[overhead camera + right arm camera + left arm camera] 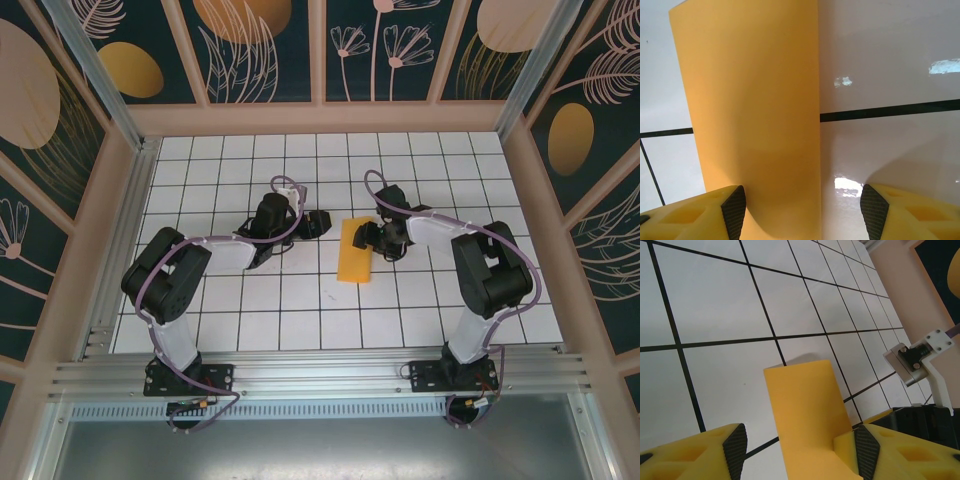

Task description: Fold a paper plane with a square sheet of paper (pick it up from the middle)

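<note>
Nearest to me on the white gridded counter (250, 310) is the square sheet of paper (355, 251). It lies flat near the middle, doubled into a narrow orange rectangle that runs roughly from 6 to 12 o'clock.

Just beyond its midpoint, at about 2 o'clock from the sheet's centre, is the right gripper (368, 237). Its jaws are apart and straddle 1 long edge. One pad (734, 204) is over the paper and the other is over bare tile, so nothing is pinched.

Slightly farther off, at about 10 o'clock from the sheet, is the left gripper (317, 223), also parted and holding nothing. In its wrist view the sheet runs between the 2 pads (735, 446) and sits close to the right one. I cannot tell whether it touches.

I judge the sheet very light, thin and limp. It should skate on the glossy tile if nudged, and it will crease wherever I squeeze hard. Because it lies flat, it offers no lip to grab. I would pin it with 1 gripper, work the other under a long edge, and pinch lightly at mid-length. A corner hold would let it droop or tear.
</note>
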Robot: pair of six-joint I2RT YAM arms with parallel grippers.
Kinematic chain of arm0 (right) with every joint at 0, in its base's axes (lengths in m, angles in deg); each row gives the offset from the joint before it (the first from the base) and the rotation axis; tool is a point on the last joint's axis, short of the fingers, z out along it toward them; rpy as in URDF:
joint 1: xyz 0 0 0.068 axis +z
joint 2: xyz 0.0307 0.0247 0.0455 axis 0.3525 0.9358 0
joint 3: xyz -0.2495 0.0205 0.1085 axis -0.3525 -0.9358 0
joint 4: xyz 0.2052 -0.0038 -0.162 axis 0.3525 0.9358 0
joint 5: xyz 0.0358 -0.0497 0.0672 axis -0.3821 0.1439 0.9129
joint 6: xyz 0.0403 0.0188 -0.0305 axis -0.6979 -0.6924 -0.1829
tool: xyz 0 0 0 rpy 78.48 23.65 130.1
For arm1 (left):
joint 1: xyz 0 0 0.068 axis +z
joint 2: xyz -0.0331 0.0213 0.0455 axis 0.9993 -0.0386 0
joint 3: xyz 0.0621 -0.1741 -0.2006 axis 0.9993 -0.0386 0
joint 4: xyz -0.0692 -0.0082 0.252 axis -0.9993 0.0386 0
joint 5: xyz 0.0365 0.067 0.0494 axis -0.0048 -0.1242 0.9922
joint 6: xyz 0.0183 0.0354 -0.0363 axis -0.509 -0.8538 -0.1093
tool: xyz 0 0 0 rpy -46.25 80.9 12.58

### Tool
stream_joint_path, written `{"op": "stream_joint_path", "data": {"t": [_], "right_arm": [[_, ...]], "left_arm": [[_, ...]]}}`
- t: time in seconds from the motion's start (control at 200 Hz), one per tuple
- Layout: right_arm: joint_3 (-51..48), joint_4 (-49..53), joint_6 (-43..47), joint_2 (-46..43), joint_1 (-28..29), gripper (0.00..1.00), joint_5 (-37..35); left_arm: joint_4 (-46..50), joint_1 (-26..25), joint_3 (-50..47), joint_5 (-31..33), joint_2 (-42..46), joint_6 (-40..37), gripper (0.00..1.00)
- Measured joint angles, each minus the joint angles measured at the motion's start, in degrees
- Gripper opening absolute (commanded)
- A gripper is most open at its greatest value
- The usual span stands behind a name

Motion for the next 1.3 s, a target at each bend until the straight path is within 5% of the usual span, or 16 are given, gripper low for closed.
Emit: {"op": "stream_joint_path", "data": {"t": [0.6, 1.301], "right_arm": [[0.1, 0.3, -0.5, 0.1, 0.6, 0.66, -1.9], [0.1, 0.3, -0.9, 0.2, 0.8, 0.66, -2.5]], "left_arm": [[0.0, -0.6, 1.2, -1.0, -1.5, 0.1, 0.53], [-2.1, -4.2, 5.9, -5.6, -10.7, 9.7, 0.24]]}}
